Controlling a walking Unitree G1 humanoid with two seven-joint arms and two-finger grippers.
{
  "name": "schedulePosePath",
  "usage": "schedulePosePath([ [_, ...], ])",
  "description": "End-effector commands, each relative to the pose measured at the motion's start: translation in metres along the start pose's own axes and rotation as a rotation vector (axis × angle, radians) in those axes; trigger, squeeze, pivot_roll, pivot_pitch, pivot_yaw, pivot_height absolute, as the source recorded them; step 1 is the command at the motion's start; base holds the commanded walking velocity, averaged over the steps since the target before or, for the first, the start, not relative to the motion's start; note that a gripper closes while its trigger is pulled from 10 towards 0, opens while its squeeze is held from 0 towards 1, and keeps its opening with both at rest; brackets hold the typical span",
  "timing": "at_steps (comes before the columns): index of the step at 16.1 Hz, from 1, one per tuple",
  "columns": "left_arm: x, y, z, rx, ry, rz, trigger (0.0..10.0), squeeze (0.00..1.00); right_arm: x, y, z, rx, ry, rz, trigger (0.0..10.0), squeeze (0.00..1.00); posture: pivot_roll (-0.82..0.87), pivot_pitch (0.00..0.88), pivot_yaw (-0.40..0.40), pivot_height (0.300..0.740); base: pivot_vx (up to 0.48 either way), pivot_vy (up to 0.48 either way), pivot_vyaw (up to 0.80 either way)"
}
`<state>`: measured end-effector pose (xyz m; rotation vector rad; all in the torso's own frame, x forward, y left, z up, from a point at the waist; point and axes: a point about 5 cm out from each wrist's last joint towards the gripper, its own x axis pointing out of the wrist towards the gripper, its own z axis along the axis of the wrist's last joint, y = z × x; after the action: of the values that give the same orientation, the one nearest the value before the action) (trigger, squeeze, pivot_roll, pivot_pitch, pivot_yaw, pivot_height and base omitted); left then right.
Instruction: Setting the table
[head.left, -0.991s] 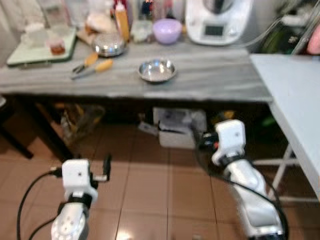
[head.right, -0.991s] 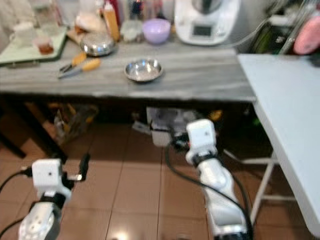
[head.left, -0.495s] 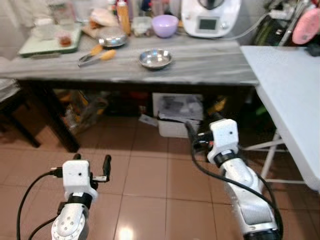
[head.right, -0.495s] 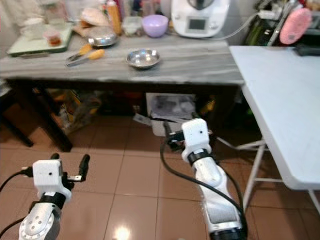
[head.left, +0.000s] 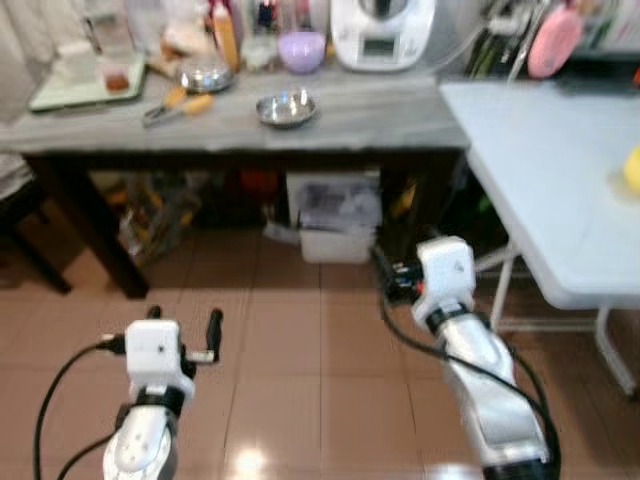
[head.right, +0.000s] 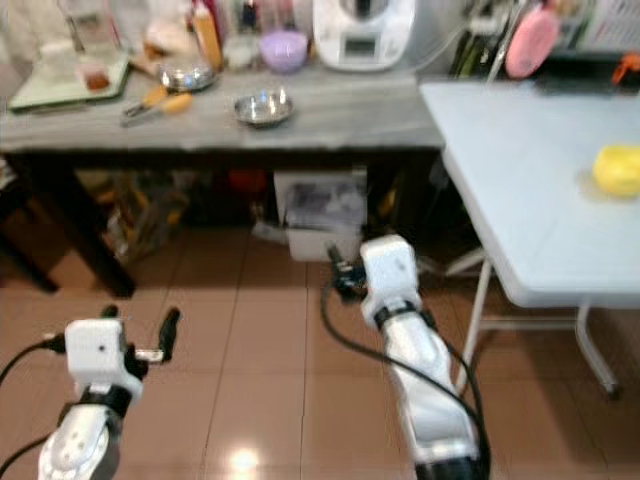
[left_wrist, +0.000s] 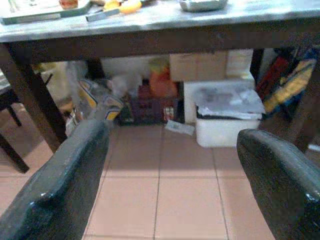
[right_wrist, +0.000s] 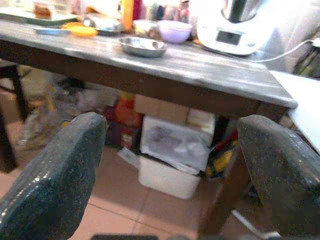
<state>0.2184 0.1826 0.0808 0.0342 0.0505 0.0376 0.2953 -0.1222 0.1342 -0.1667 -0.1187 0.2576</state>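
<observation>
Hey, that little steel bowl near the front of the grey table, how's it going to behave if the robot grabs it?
The steel bowl looks thin, shallow and empty, so probably light and rigid. Its shiny, curved surface may be slippery, and a push would likely slide it across the smooth grey table rather than tip it.

Grey streaked tabletop (head.right: 330, 105), lilac bowl (head.right: 283, 48), silver steel bowl (head.right: 262, 108), pale blue folding table (head.right: 520, 190), yellow object (head.right: 617, 168), terracotta floor tiles (head.right: 250, 380).

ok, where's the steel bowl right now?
The steel bowl sits on the grey counter ahead, left of centre, just in front of the purple bowl.
</observation>
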Motion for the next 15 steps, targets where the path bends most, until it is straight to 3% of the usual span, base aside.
schedulePosePath([
  [1,-0.0001,-0.0002,0.0018,-0.001,-0.008,-0.012,10.0,0.00,-0.0004,-0.0005,-0.0017,0.008,0.011,0.006,10.0,0.00,-0.06,0.097,0.046,0.740,0.000,0.000,0.00],
  [12,0.0024,-0.0079,0.0034,0.008,-0.024,-0.066,10.0,0.00,-0.0001,-0.0023,-0.0041,-0.004,0.025,0.019,10.0,0.00,-0.06,0.090,0.040,0.740,0.000,0.000,0.00],
  [15,0.0018,-0.0076,0.0027,0.003,-0.020,-0.064,10.0,0.00,0.0005,0.0046,-0.0025,0.025,0.020,0.076,10.0,0.00,-0.05,0.087,0.038,0.740,0.000,-0.297,0.00],
])
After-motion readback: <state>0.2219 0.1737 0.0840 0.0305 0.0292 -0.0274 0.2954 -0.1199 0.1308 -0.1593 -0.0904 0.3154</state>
